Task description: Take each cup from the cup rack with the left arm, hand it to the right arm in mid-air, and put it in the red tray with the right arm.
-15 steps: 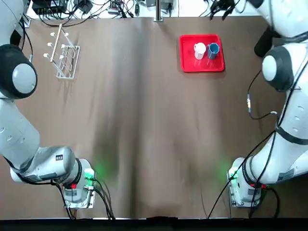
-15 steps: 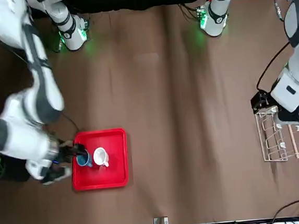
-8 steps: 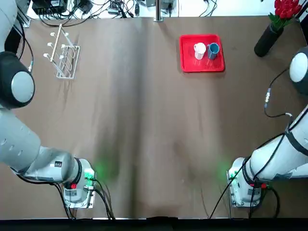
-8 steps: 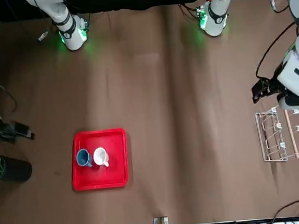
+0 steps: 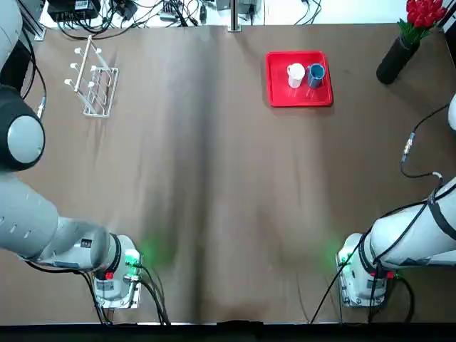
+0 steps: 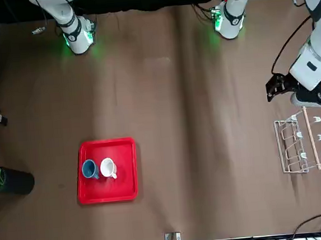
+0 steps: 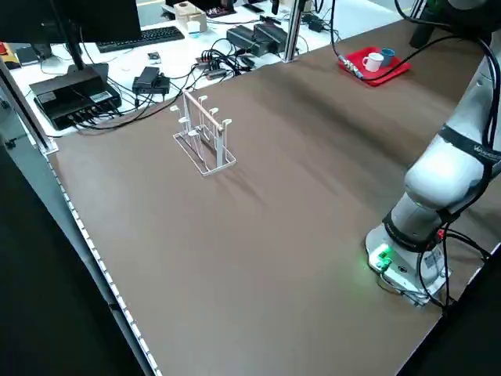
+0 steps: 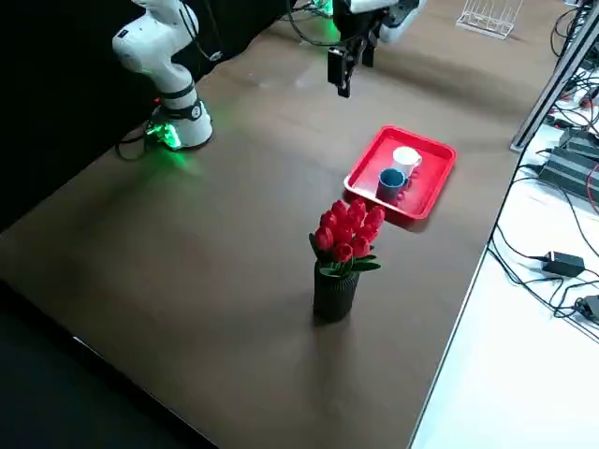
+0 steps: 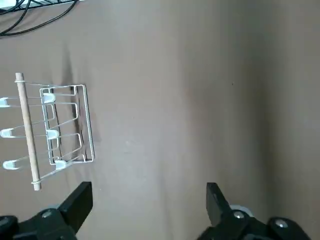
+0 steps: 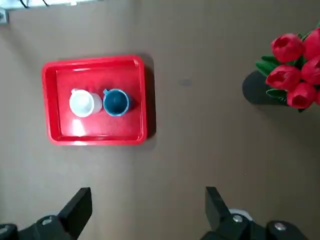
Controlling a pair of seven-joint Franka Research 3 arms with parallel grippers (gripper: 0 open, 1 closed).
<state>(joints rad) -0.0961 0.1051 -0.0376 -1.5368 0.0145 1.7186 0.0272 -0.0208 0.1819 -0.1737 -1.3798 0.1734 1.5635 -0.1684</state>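
Observation:
The red tray lies at the far right of the table. In it the white cup and the blue cup stand upright side by side. The cup rack stands at the far left with nothing on its pegs. My left gripper hangs open high above the table, on the robot's side of the cup rack, and holds nothing. High over the table between the red tray and the flowers, my right gripper is also open and holds nothing.
Red flowers in a black vase stand near the far right corner, right of the tray. Cables and electronics lie beyond the table's far edge. Both arm bases sit at the near edge.
My right gripper has left the blue cup in the tray, risen and drawn away to the robot's right. The left gripper has backed off from the rack towards its base.

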